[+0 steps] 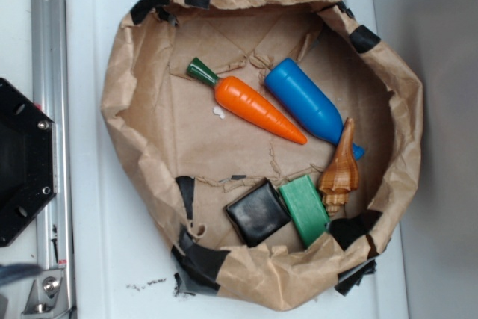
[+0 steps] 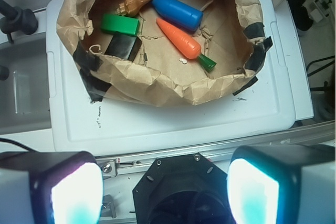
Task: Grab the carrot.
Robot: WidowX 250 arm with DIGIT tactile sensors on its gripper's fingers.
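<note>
Overhead, exterior view: paper nest [image 1: 127,102] with a crumpled raised rim, patched with black tape, sits on a white lid [image 1: 97,259]. Carrot [image 1: 250,102] lies on the nest floor left of centre, green stem up-left, tip down-right. Open paper on its left and lower sides; a small white fleck [image 1: 219,113] lies just below the stem end. Blue toy [image 1: 310,102] lies just beside the carrot on the right, roughly parallel, a narrow gap between them. Shell [image 1: 340,173] touches or overlaps the blue toy's lower end. Black block [image 1: 258,213] and green block [image 1: 305,209] lie side by side along the lower rim, apart from the carrot. Metal rail [image 1: 48,50] and a black base plate [image 1: 22,162] at the left edge. Gripper not visible in this view.

Wrist view: camera looks down from well back of the nest; the same lid [image 2: 157,124] fills mid-frame, with the rail and black base below it. Carrot [image 2: 181,39] lies right of centre in the nest, stem [image 2: 207,62] toward the camera, tip toward the far rim. Blue toy [image 2: 178,13] is beyond it, close. Gripper [image 2: 165,192] at the bottom edge: two fingers [image 2: 73,192] wide apart, nothing between them, well clear of the nest
</note>
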